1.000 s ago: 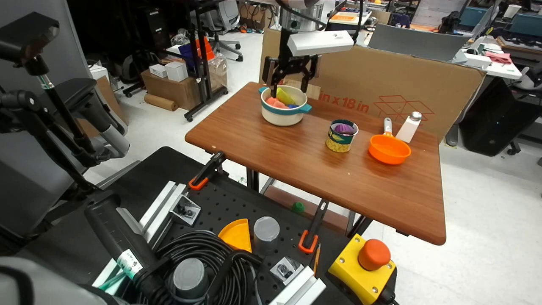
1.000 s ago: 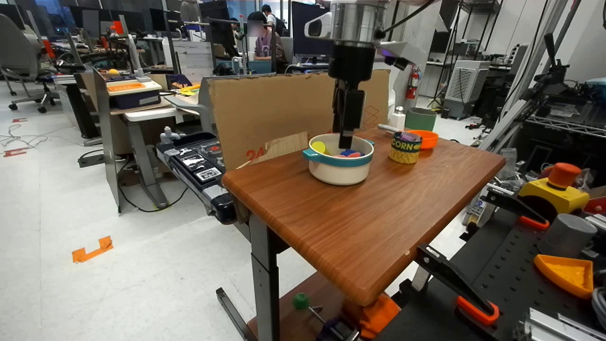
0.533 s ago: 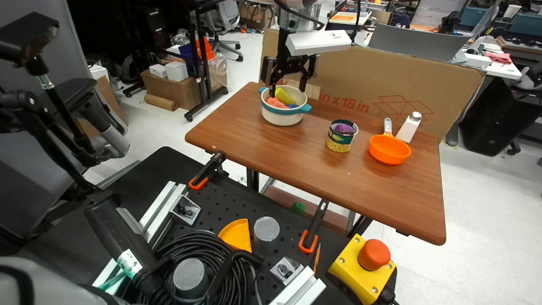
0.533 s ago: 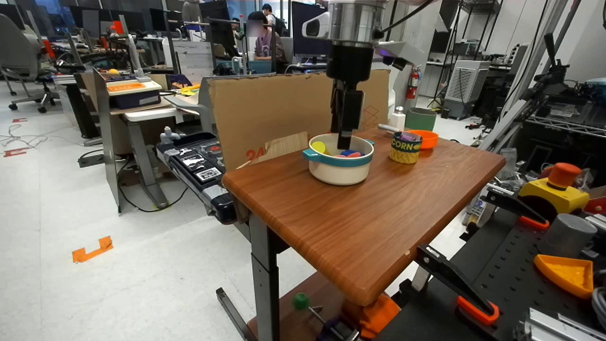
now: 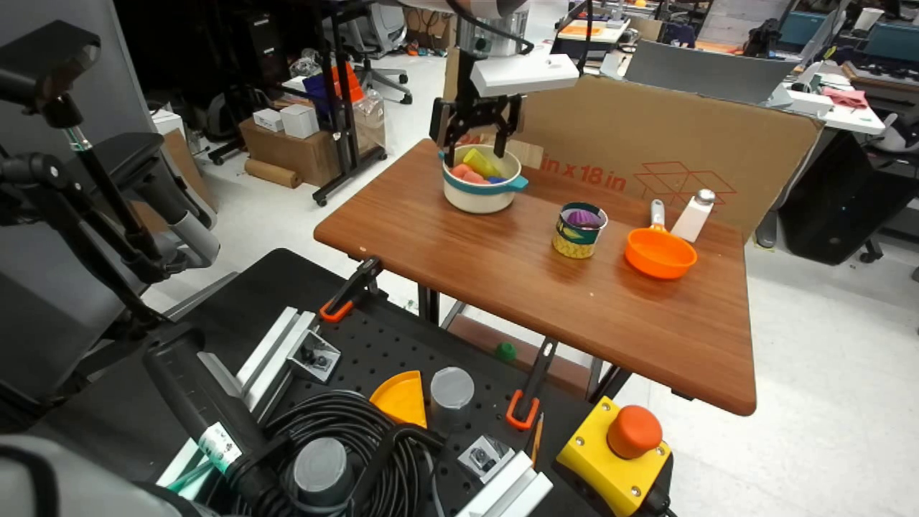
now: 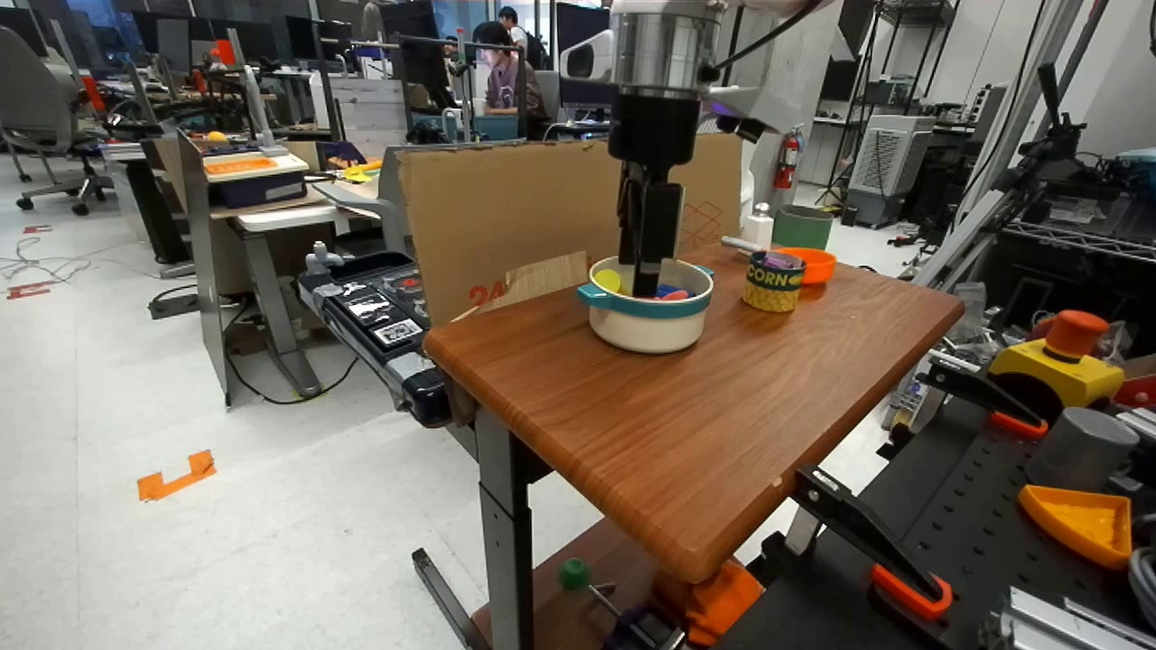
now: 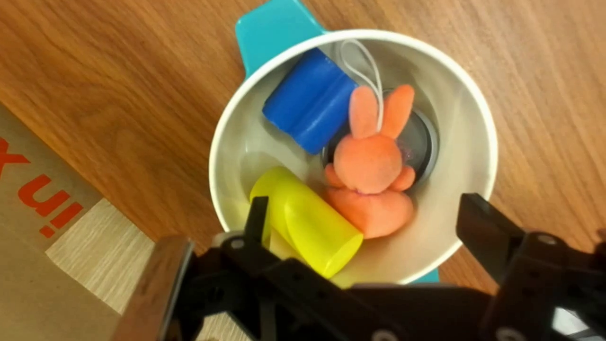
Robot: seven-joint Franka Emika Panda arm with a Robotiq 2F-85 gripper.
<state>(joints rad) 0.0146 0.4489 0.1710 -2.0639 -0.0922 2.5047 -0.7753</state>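
Black two-fingered claw: very dark, slightly out of focus in the wrist view
Round cream pot with teal handles: diffusely lit beneath the claw, softly shaded inside
Brown wood-grain worktop: bright around the claw, with soft sheen
Smooth white floor: pale, patchy glare, well apart from the claw
Black drawer cabinet: nearly lost in shadow, far from the claw

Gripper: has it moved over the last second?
Yes. In both exterior views the gripper has shifted toward the picture's left and slightly lower, judged against the pot, which has stayed put.
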